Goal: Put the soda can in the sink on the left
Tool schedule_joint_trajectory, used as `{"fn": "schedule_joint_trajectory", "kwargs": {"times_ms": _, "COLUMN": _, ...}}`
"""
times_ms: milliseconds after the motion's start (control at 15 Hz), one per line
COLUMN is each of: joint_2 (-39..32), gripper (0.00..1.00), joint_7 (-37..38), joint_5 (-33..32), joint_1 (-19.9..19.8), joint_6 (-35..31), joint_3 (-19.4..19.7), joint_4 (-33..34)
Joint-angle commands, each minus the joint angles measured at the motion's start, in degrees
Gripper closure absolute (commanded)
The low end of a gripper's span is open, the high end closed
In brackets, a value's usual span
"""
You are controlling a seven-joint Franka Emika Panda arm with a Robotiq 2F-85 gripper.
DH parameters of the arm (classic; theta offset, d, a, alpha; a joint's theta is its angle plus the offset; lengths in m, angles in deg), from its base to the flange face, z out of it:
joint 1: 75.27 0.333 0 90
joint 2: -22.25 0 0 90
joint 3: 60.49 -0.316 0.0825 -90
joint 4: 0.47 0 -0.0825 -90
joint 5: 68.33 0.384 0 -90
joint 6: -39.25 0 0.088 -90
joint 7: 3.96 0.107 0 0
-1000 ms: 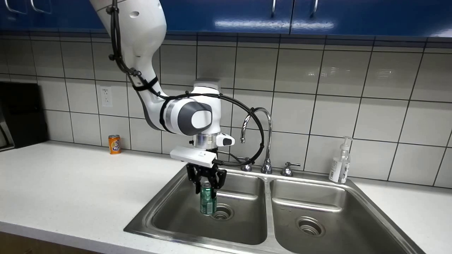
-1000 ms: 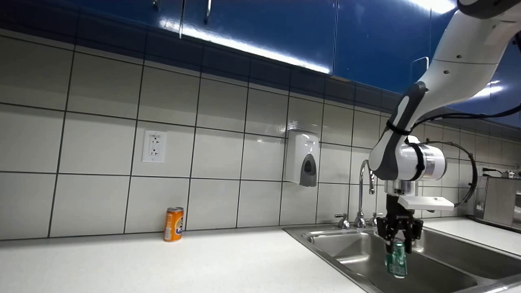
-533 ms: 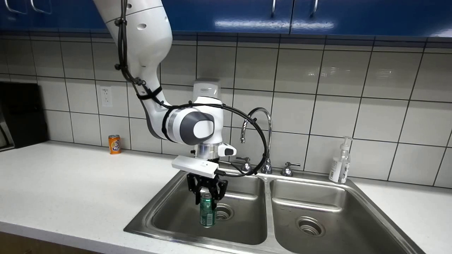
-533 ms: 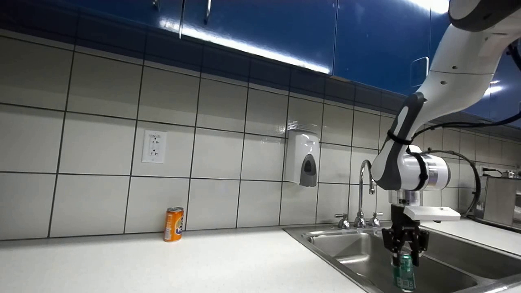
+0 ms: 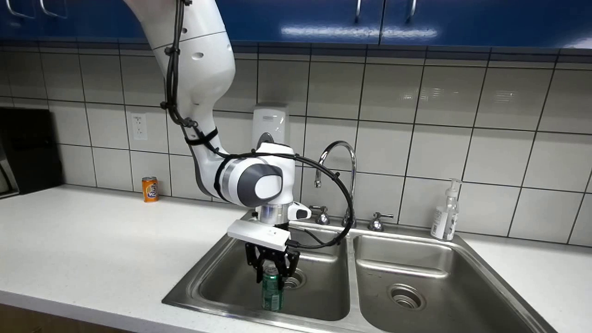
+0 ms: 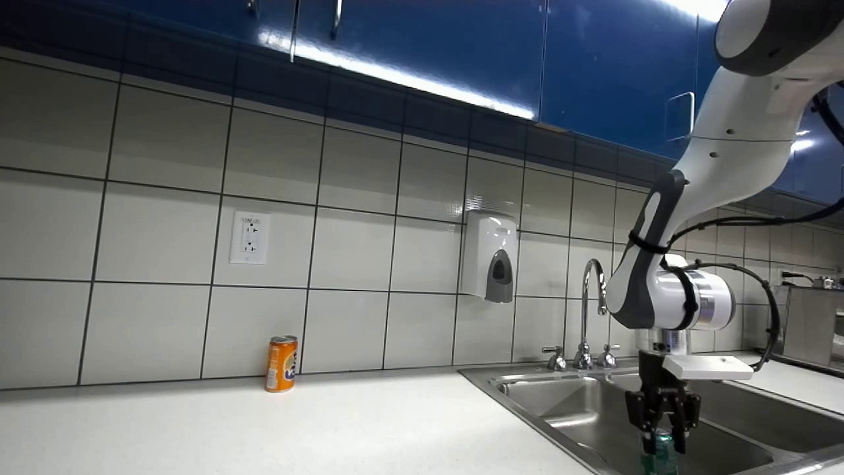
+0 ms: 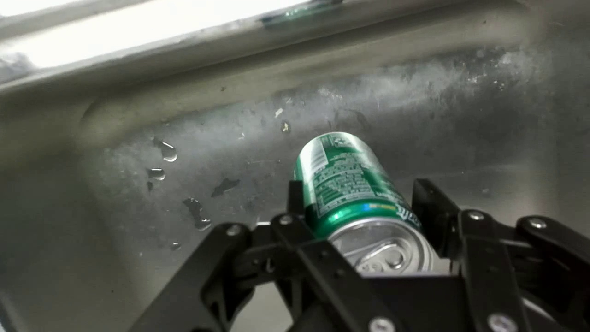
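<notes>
The green soda can (image 5: 272, 296) is upright inside the left sink basin (image 5: 319, 298), left of the drain. My gripper (image 5: 270, 285) points down, with its fingers on both sides of the can's upper part, shut on it. In an exterior view the can (image 6: 661, 458) is partly behind the gripper (image 6: 664, 448) and cut off by the bottom edge. In the wrist view the can (image 7: 345, 177) sits between the black fingers of the gripper (image 7: 358, 185), its silver lid facing the camera. I cannot tell whether its bottom touches the basin floor.
A divider (image 5: 352, 282) separates the left basin from the right basin (image 5: 444, 300). The faucet (image 5: 353, 180) stands behind the sink. A soap bottle (image 5: 446, 215) stands at the back right. An orange can (image 5: 150, 189) stands on the counter (image 5: 92, 240) near the wall.
My gripper has moved steadily down into the left basin, and the green can has come down with it. The orange can has not moved.
</notes>
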Motion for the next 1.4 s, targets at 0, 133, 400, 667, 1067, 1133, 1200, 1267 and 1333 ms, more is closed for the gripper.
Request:
{"fn": "schedule_joint_trajectory", "kwargs": {"times_ms": 0, "joint_2": -2.4, "gripper": 0.64, "joint_7": -3.4, "joint_5": 1.3, "joint_1": -3.3, "joint_6": -1.6, "joint_3": -2.7, "joint_4": 1.2}}
{"fn": "schedule_joint_trajectory", "kwargs": {"times_ms": 133, "joint_2": -3.5, "gripper": 0.64, "joint_7": -3.5, "joint_5": 0.9, "joint_1": -4.1, "joint_6": -2.2, "joint_3": -3.2, "joint_4": 1.3}}
{"fn": "schedule_joint_trajectory", "kwargs": {"times_ms": 400, "joint_2": -5.0, "gripper": 0.64, "joint_7": -4.4, "joint_5": 0.8, "joint_1": -5.6, "joint_6": -2.7, "joint_3": -4.3, "joint_4": 1.6}}
{"fn": "schedule_joint_trajectory", "kwargs": {"times_ms": 667, "joint_2": -5.4, "gripper": 0.64, "joint_7": -5.2, "joint_5": 0.8, "joint_1": -6.7, "joint_6": -2.7, "joint_3": -5.0, "joint_4": 1.7}}
{"fn": "schedule_joint_trajectory", "kwargs": {"times_ms": 1067, "joint_2": -5.1, "gripper": 0.64, "joint_7": -5.1, "joint_5": 0.5, "joint_1": -6.9, "joint_6": -2.4, "joint_3": -5.0, "joint_4": 1.6}}
{"fn": "schedule_joint_trajectory", "kwargs": {"times_ms": 1133, "joint_2": -5.1, "gripper": 0.14, "joint_7": -5.1, "joint_5": 0.2, "joint_1": -6.7, "joint_6": -2.3, "joint_3": -4.9, "joint_4": 1.6}}
{"fn": "schedule_joint_trajectory", "kwargs": {"times_ms": 1200, "joint_2": -5.0, "gripper": 0.12, "joint_7": -5.0, "joint_5": 0.1, "joint_1": -6.6, "joint_6": -2.4, "joint_3": -4.8, "joint_4": 1.6}}
{"fn": "schedule_joint_trajectory", "kwargs": {"times_ms": 1267, "joint_2": -4.9, "gripper": 0.06, "joint_7": -4.9, "joint_5": 0.0, "joint_1": -6.5, "joint_6": -2.5, "joint_3": -4.7, "joint_4": 1.5}}
{"fn": "schedule_joint_trajectory", "kwargs": {"times_ms": 1333, "joint_2": -4.7, "gripper": 0.01, "joint_7": -4.9, "joint_5": 0.0, "joint_1": -6.5, "joint_6": -2.4, "joint_3": -4.7, "joint_4": 1.6}}
